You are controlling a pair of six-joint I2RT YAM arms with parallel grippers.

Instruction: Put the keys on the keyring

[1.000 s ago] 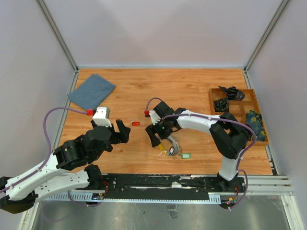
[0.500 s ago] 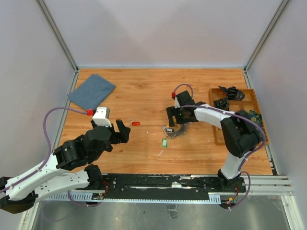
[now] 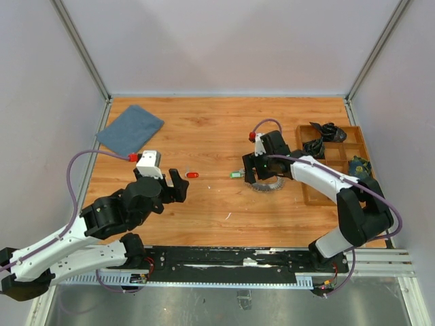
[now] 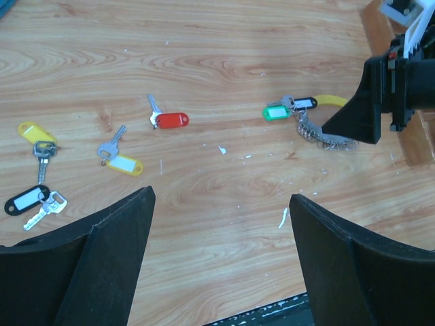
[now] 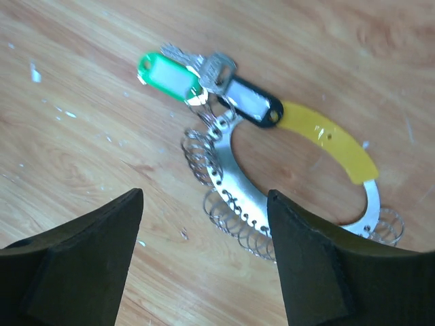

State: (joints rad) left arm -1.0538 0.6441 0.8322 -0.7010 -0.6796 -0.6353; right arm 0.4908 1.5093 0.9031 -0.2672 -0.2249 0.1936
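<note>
The flat silver keyring (image 5: pixel 234 187) with green and yellow tags is found between the released, empty right fingers (image 5: pixel 202 197) and is best gripped by its bare rim while the released left fingers (image 4: pixel 221 200) stay well above the table, with the red-tagged key (image 4: pixel 170 120) ahead of them.

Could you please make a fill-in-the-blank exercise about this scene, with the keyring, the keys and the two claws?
1. Beside the green tag on the keyring hangs a ___ tag.
2. The loose key nearest the keyring has a ___ tag.
3. The left claw and the right claw are both ___.
4. On the table, the cloth lies in the far ___ corner.

Missing words: black; red; open; left.
</note>
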